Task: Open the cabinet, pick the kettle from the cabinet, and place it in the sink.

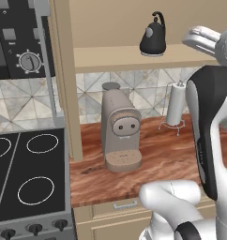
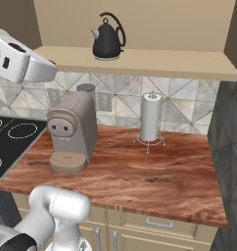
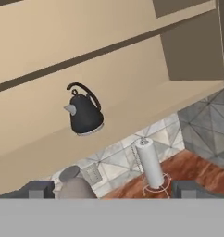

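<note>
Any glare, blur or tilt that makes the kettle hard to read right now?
Left base view: kettle sharp, no highlight on its matte body, faint shadow on the cabinet shelf. Right base view: equally crisp, even lighting, no glare. Hand view: the picture is rolled, so the shelf slants, but the kettle stays clear; the open hand shows as dark fingertips at the bottom.

Two base cameras look forward and down from behind the arm, left and right. Both share the kettle [image 1: 153, 35] high in frame; the tilted hand camera sees it nearer, center-left.

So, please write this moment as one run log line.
cabinet: open | kettle: upright on shelf, untouched | tool: open, empty, facing kettle
</note>
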